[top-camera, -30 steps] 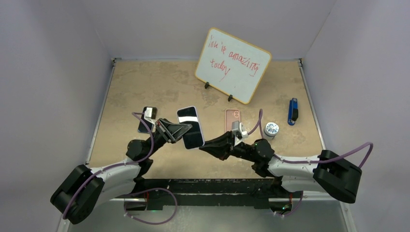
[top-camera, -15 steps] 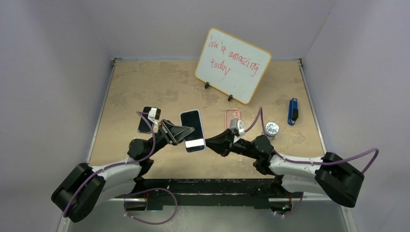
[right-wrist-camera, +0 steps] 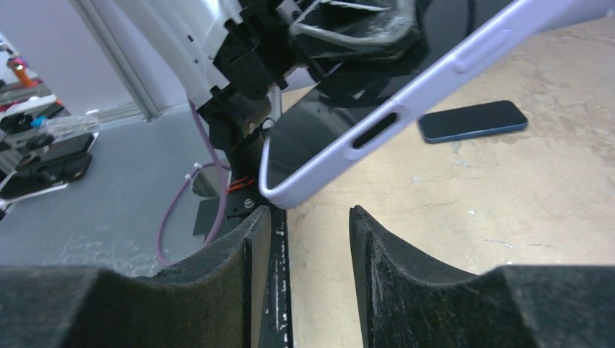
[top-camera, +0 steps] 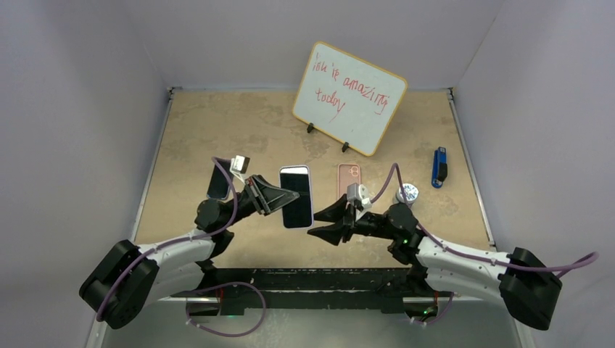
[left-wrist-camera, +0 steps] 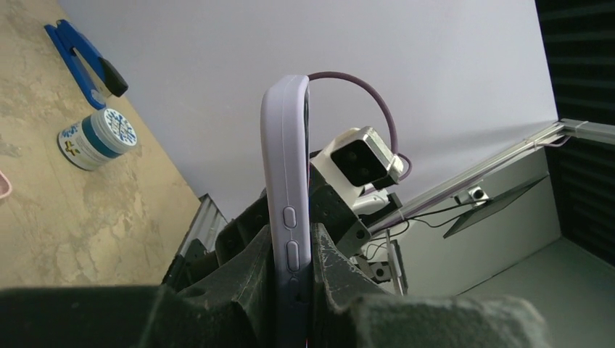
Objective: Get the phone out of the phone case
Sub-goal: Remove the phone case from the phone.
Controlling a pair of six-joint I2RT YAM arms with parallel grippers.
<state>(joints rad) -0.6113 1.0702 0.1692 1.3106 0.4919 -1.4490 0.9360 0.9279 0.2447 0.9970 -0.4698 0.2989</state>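
The phone [top-camera: 296, 197], dark screen up, sits in a lavender case [left-wrist-camera: 286, 181] and is held in the air over the near middle of the table. My left gripper [top-camera: 279, 197] is shut on its left edge; in the left wrist view my fingers [left-wrist-camera: 254, 268] clamp the case below its side buttons. My right gripper [top-camera: 321, 222] is open and empty, just right of the phone's near corner. In the right wrist view the case's corner [right-wrist-camera: 290, 192] hangs just above the gap between my open fingers [right-wrist-camera: 391, 246].
A bare dark phone [top-camera: 217, 181] lies on the table at the left, also in the right wrist view [right-wrist-camera: 471, 121]. A pink case [top-camera: 349, 176], a small jar [top-camera: 407, 193] and a blue stapler [top-camera: 439, 167] lie to the right. A whiteboard [top-camera: 349, 98] stands at the back.
My left gripper has carried the cased phone to the right and turned it straighter. My right gripper has opened and its arm has stretched out, with the fingers by the phone's near corner.
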